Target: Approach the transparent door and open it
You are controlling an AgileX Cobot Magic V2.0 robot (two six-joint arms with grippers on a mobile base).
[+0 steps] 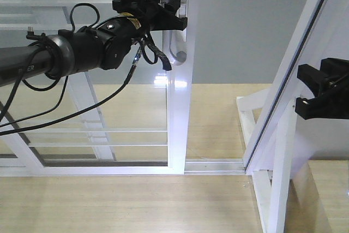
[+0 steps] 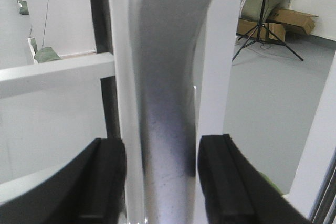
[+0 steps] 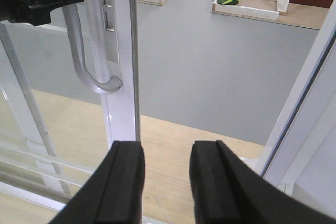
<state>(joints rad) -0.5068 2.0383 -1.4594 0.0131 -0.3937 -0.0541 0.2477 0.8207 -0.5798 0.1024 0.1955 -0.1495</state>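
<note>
The transparent door (image 1: 177, 107) is standing upright at the left of the doorway, its white stile rising from the floor track (image 1: 214, 165), with thin white bars crossing the glass to the stile's left. On that stile the curved silver handle (image 3: 84, 61) is running down and hooking back into the frame beside the lock plate (image 3: 107, 14).

The left gripper (image 1: 170, 16) is sitting right at the handle, high on the stile — its arm is reaching in level from the left, wrist straight, cables looping beneath it. In the left wrist view the two black fingers (image 2: 107, 182) are flanking the handle bar, one on each side, parted about the bar's width; whether they are actually pinching it I cannot tell.

The right gripper (image 3: 165, 182) is hovering well to the right of the stile, beside the slanted white frame (image 1: 289, 75) on the far side of the opening, pointing toward the doorway. Its jaws are standing slightly apart and holding nothing — only wooden floor (image 3: 173, 129) and grey floor (image 3: 210, 61) are showing between and beyond them.
</note>
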